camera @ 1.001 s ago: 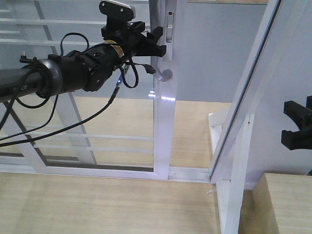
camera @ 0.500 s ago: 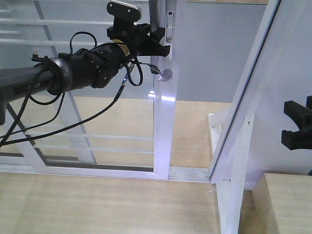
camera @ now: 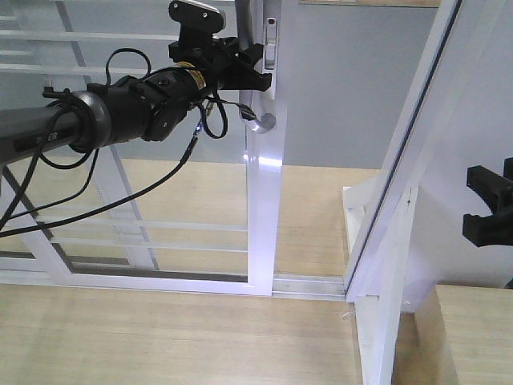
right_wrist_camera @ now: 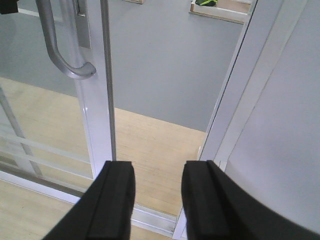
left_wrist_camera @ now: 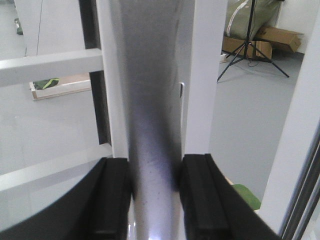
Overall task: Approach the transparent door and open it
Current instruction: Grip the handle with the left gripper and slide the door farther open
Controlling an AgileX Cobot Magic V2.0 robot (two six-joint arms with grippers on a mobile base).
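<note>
Gripping the silver handle (camera: 258, 112) of the transparent door (camera: 263, 208), the left gripper (camera: 255, 68) is closed on it; the right gripper (right_wrist_camera: 157, 200) hangs open, well apart

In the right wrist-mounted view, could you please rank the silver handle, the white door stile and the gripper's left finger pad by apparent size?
1. White door stile.
2. Finger pad, enlarged by nearness to the camera.
3. Silver handle, partly cropped at the top.

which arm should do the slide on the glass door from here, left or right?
Left. The left gripper is shut on the silver handle of the transparent door. The right gripper hangs open, off to the side, holding nothing.
</note>
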